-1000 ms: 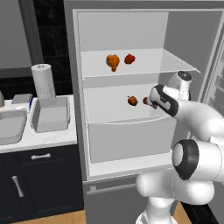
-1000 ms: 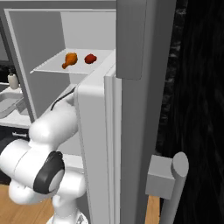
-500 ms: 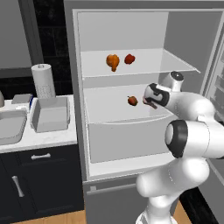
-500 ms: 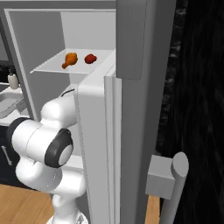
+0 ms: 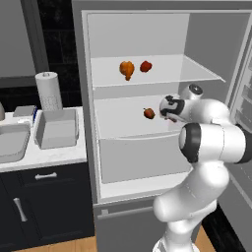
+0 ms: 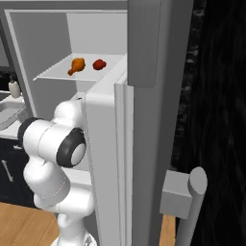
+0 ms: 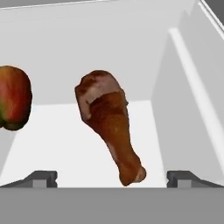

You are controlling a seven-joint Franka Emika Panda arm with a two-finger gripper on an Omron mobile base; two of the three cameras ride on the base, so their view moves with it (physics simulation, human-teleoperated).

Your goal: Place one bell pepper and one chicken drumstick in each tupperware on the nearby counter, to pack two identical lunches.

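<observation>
Reddish-brown chicken drumstick (image 7: 111,124) lying on the fridge's middle shelf, bulbous end away, narrow bone end toward the camera. Beside it, apart, a darker orange-red bell pepper (image 7: 14,97), also seen on that shelf from the left base view (image 5: 149,113). On the upper shelf, a bright orange drumstick (image 5: 127,69) just beside a red pepper (image 5: 145,66). One light grey tupperware (image 5: 56,128), shallow, flared rim, sitting on the white desk (image 5: 49,155); a second alike tub (image 5: 11,142) at its left.

Paper towel roll (image 5: 48,90) standing at 12 o'clock of the right-hand tupperware, open fridge (image 5: 147,29) off at 3.
</observation>
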